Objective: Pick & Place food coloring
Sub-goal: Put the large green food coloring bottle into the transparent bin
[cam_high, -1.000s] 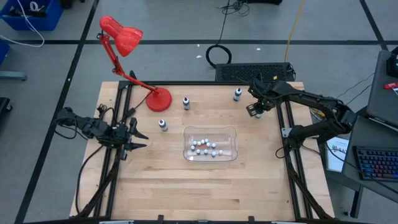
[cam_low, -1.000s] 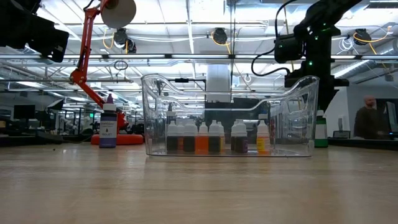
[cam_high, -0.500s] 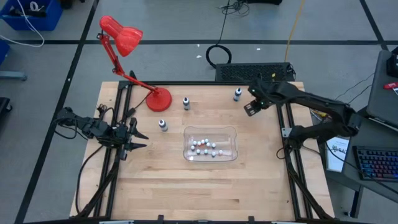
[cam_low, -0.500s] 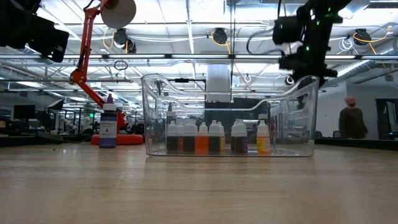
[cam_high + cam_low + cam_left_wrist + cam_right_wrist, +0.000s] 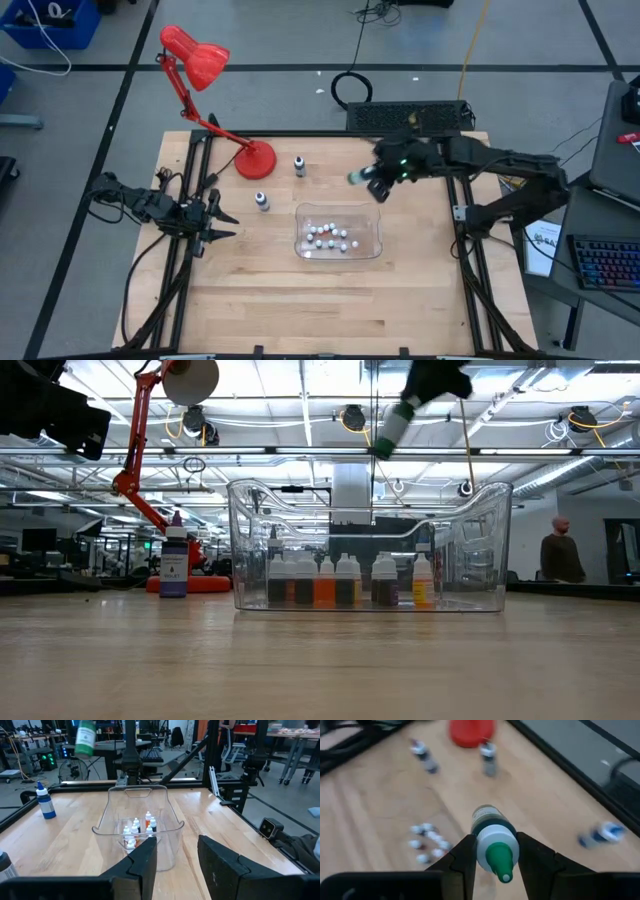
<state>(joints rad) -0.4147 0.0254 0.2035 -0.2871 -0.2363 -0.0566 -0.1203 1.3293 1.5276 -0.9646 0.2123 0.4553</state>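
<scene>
We see right gripper (image 5: 492,851) clamping a green-capped bottle (image 5: 493,836), aloft near bin (image 5: 338,210); three bottles left on worktop (image 5: 300,300); left gripper (image 5: 215,225) narrow, idle

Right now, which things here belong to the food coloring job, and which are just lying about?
Job: green-capped bottle in the right gripper; loose bottles on the table; clear bin of bottles.
Lying about: red lamp; left gripper, idle at the table's left edge.

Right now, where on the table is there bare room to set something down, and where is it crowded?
The whole near stretch of the wooden table, in front of the clear bin, is bare. So is the side between the bin and the right rail. Crowded: the far-left area around the red lamp and two loose bottles.
</scene>
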